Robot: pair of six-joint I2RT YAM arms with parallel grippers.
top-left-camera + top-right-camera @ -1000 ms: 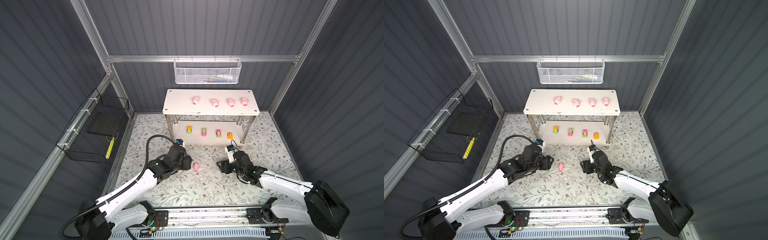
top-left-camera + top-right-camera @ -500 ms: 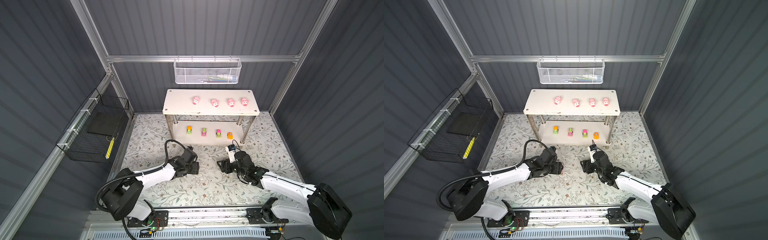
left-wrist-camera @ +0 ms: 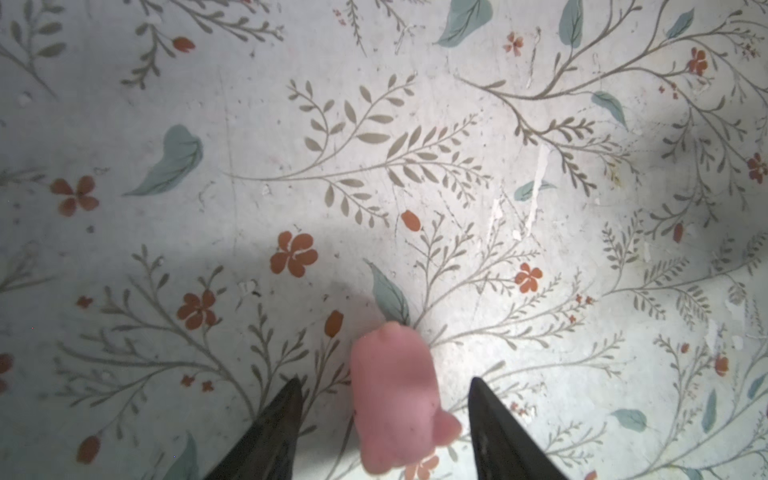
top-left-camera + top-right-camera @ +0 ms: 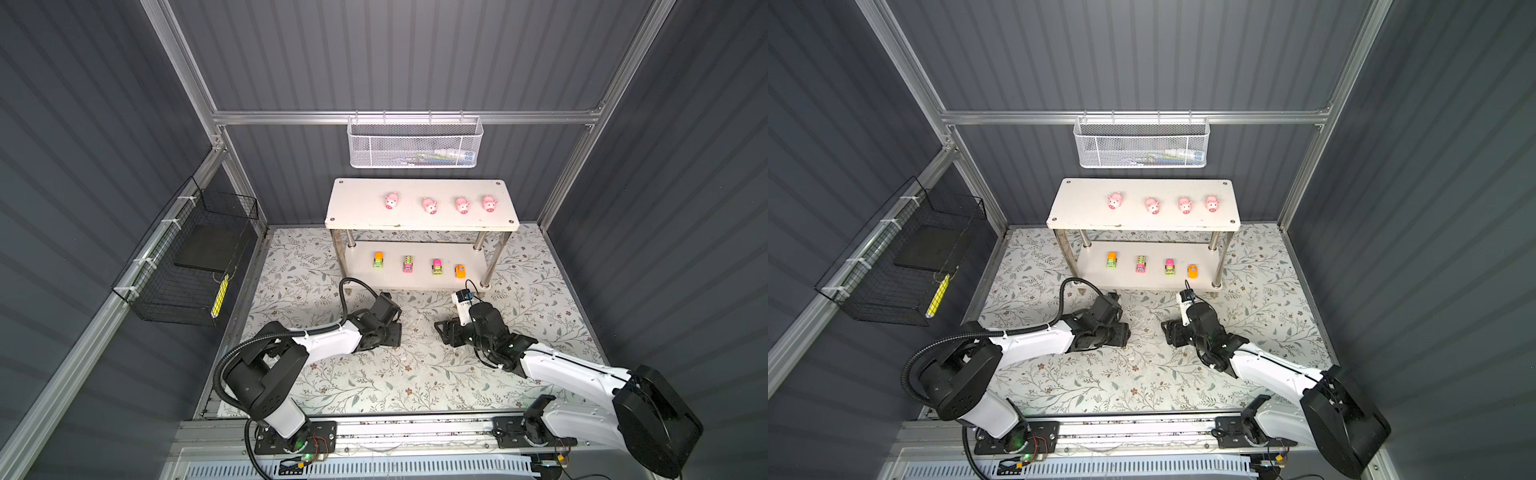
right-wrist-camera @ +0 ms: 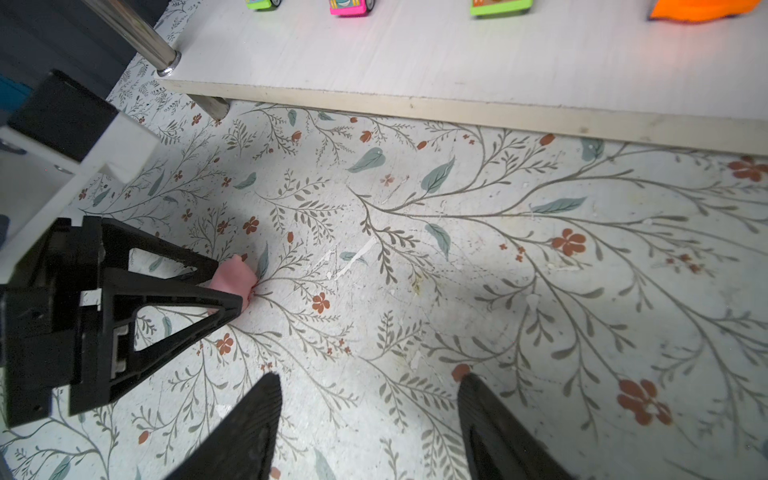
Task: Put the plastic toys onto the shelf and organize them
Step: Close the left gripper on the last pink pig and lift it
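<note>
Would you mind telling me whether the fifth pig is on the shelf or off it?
Off the shelf: the pig lies on the floral mat between the left gripper's open jaws, gaps either side.

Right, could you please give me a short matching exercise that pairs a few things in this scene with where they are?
Things:
1. loose pig
2. plain orange car
3. white mesh basket
4. black wire basket

Places:
A. hanging on the back rail
B. on the lower board of the shelf
C. on the floral mat, between the fingers of the left gripper
D. tied to the left wall's rail

Pairs: 1-C, 2-B, 3-A, 4-D
</note>
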